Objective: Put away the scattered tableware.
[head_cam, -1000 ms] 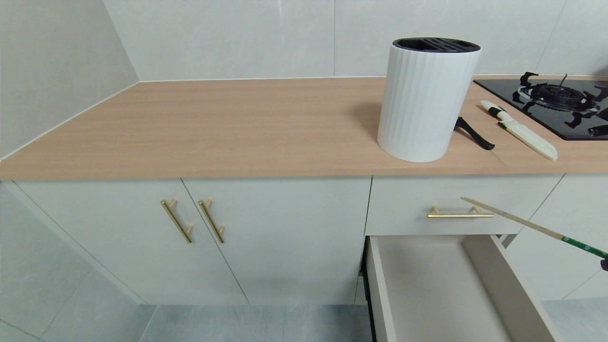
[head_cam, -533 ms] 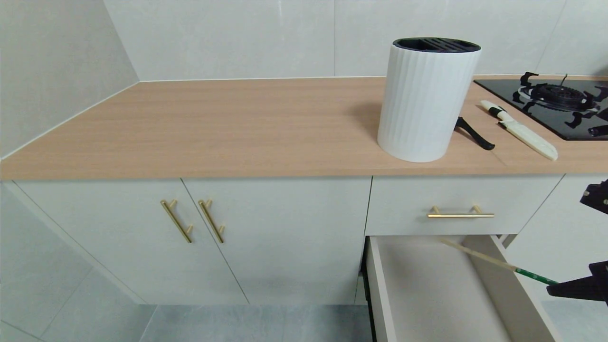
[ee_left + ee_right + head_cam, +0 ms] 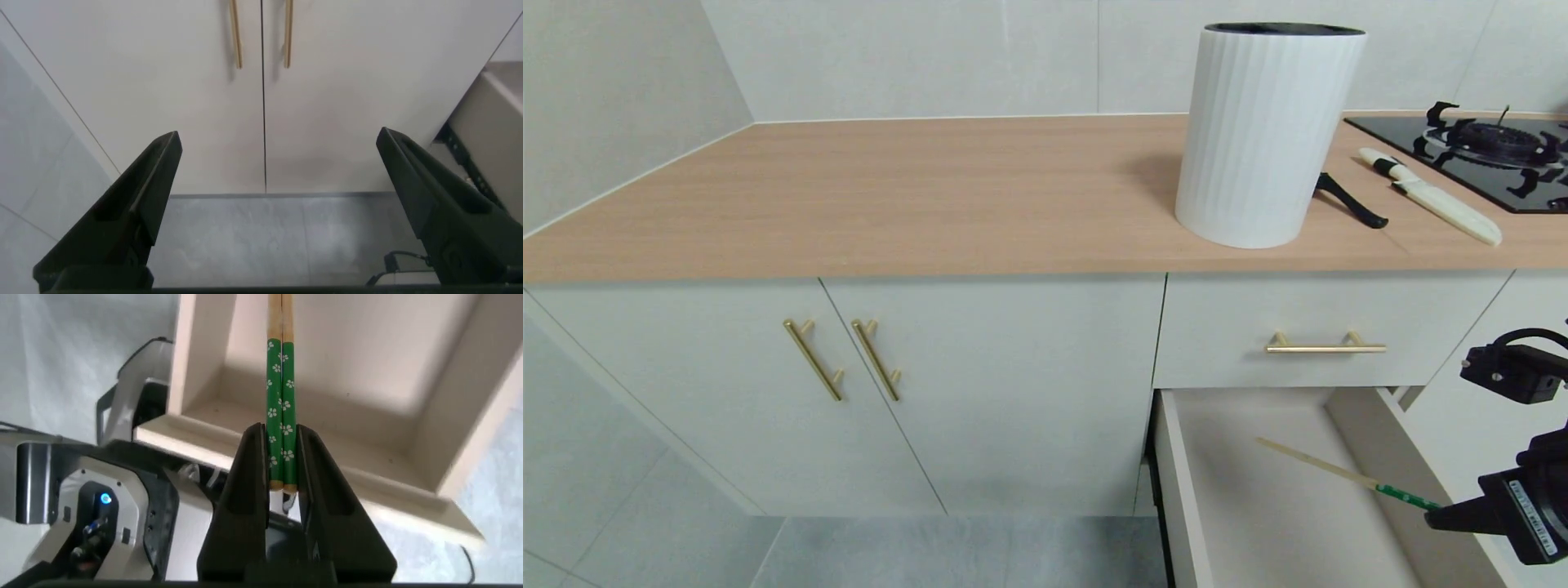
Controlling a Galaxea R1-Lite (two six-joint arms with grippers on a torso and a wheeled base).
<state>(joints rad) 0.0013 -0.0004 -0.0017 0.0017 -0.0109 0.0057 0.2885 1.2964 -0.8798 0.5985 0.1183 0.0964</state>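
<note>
A pair of wooden chopsticks (image 3: pixel 1339 471) with green flowered ends (image 3: pixel 276 400) is clamped in my right gripper (image 3: pixel 1441 518), at the lower right of the head view. Their tips slant down over the inside of the open lower drawer (image 3: pixel 1258 506). In the right wrist view the fingers (image 3: pixel 245 486) press the chopsticks between them, above the drawer's floor (image 3: pixel 368 351). My left gripper (image 3: pixel 274 212) is open and holds nothing, low in front of the cabinet doors (image 3: pixel 263 90). On the counter lie a white knife (image 3: pixel 1433 198) and a black-handled utensil (image 3: pixel 1352 204) beside the white ribbed holder (image 3: pixel 1262 131).
A gas hob (image 3: pixel 1486 151) sits at the counter's right end. Above the open drawer is a closed drawer with a gold handle (image 3: pixel 1325 347). Two gold handles (image 3: pixel 841 359) mark the double doors to the left. Grey floor tiles lie below.
My right gripper has brought the chopsticks down from in front of the upper drawer into the open lower drawer. The head camera has dropped, so the counter looks higher.
</note>
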